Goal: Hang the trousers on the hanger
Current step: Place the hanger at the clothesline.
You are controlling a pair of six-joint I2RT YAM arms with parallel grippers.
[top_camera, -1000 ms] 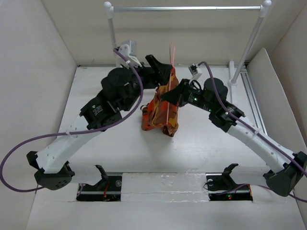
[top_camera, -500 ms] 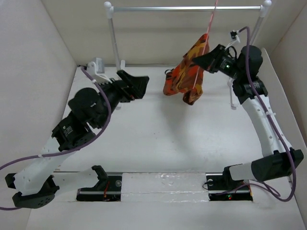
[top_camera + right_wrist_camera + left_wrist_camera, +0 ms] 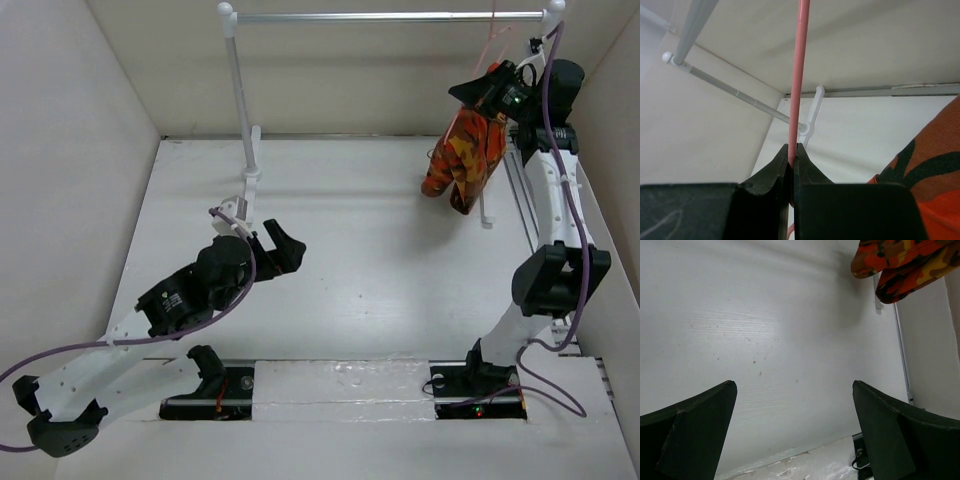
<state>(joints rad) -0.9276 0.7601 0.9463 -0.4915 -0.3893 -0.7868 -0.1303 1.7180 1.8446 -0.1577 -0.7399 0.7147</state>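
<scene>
White table (image 3: 350, 230) in a walled booth, silver rail (image 3: 390, 16) along its far edge. Trousers (image 3: 462, 160) hang folded over the hanger, clear of the surface at the far right corner, under the rail's right end. Left claw (image 3: 794, 390) released, empty, over the left half. Right claw (image 3: 792, 152) clenched on the pink hanger (image 3: 799, 75) wire. Risk: thin wire twists in the pinch and the cloth slides off; hook misses the rail. A second ago: bundle low at table centre, both claws at it.

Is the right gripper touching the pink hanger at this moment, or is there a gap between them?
Touching. The right wrist view shows the right gripper pinched shut on the thin wire of the hanger, which rises from between its jaws with no gap on either side.
</scene>
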